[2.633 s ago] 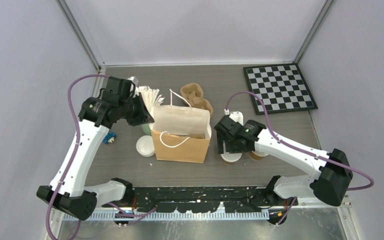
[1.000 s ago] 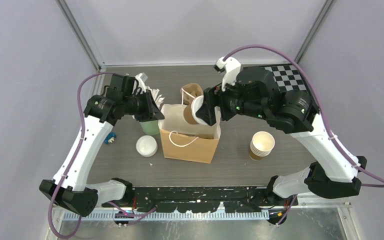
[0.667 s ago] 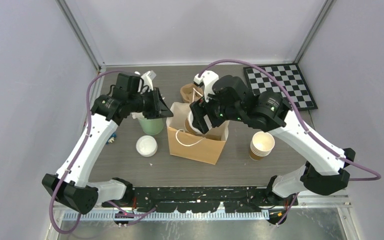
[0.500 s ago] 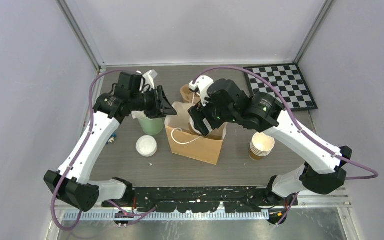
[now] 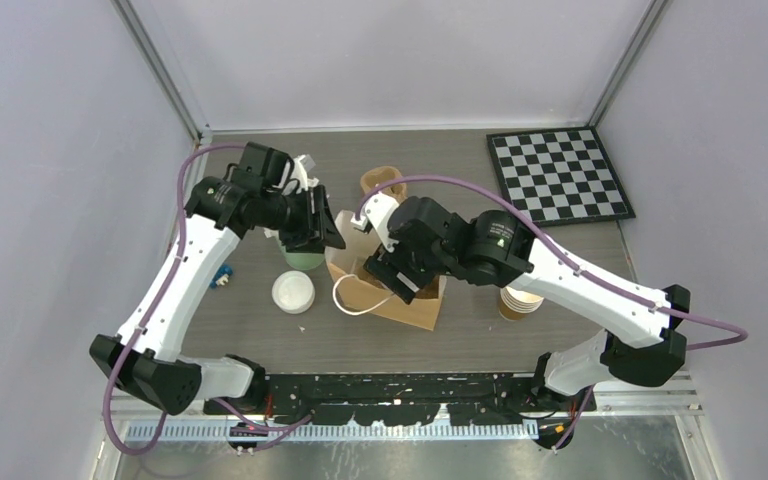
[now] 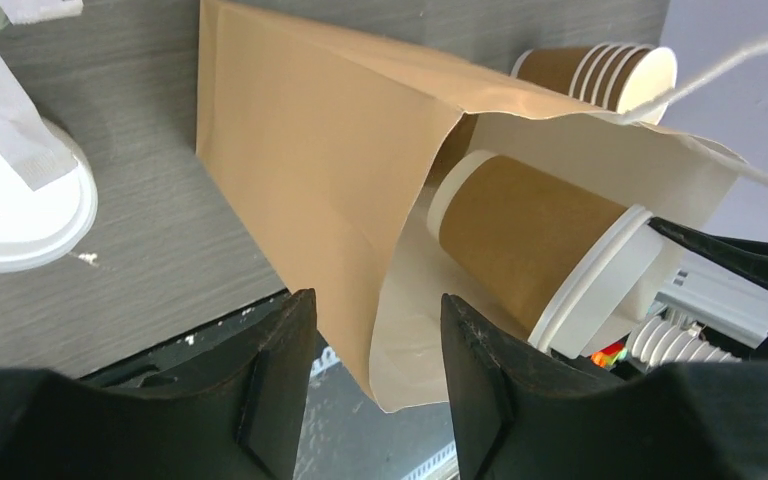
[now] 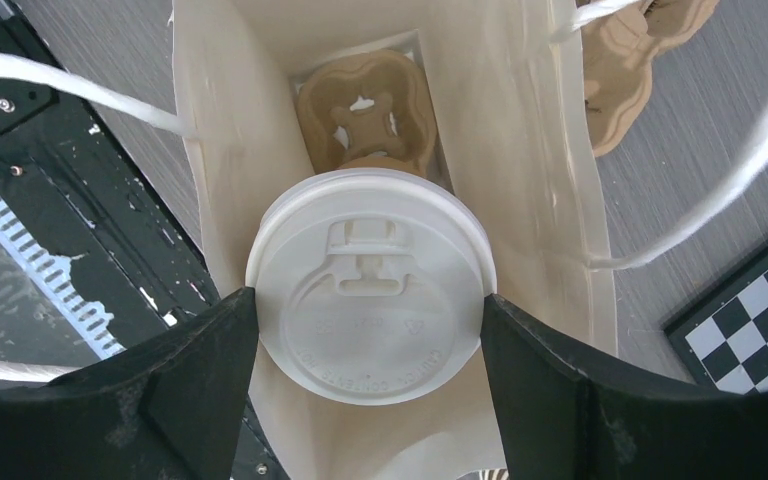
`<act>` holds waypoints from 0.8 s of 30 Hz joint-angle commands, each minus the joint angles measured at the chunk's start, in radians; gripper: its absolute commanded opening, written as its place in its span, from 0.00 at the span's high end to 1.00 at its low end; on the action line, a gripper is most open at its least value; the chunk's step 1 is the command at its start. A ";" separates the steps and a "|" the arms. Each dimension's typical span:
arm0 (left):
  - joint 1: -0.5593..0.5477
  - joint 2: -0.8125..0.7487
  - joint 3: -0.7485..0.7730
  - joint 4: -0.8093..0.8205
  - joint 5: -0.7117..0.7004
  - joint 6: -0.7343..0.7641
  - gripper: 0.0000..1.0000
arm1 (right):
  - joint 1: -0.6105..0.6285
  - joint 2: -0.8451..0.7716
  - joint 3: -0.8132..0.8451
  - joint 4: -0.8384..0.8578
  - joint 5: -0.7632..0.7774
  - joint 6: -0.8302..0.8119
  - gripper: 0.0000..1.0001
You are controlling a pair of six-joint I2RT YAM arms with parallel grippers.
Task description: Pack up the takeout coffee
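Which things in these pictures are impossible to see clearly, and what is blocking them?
Top view: the coffee cup is hidden; the right arm covers the bag mouth.
Right wrist view: the cup's wall and bottom are behind its lid, so whether it sits in the carrier is unclear.
Left wrist view: the bag's wall hides the carrier and bag floor.

Two-armed robot: the left arm (image 5: 160, 300) and the right arm (image 5: 585, 285) wear glossy white shells along their long links, with bulky matte-black housings (image 5: 215, 200) at the joints and black blocks at the near bases (image 5: 145, 378). A purple cable (image 5: 182, 195) runs loose along each arm in a wide loop, ending at a small white connector (image 5: 372, 212). The fingers (image 6: 275, 395) are broad, matte black and round-edged.
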 commanded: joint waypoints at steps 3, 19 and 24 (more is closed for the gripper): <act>-0.028 0.017 0.060 -0.100 -0.037 0.073 0.51 | 0.043 -0.010 -0.020 0.035 0.043 -0.017 0.26; -0.039 -0.065 -0.029 0.087 -0.011 0.089 0.84 | 0.097 -0.047 -0.099 0.035 0.096 -0.011 0.27; -0.095 -0.116 -0.094 0.262 -0.008 0.111 0.97 | 0.102 -0.063 -0.105 0.048 0.158 -0.018 0.27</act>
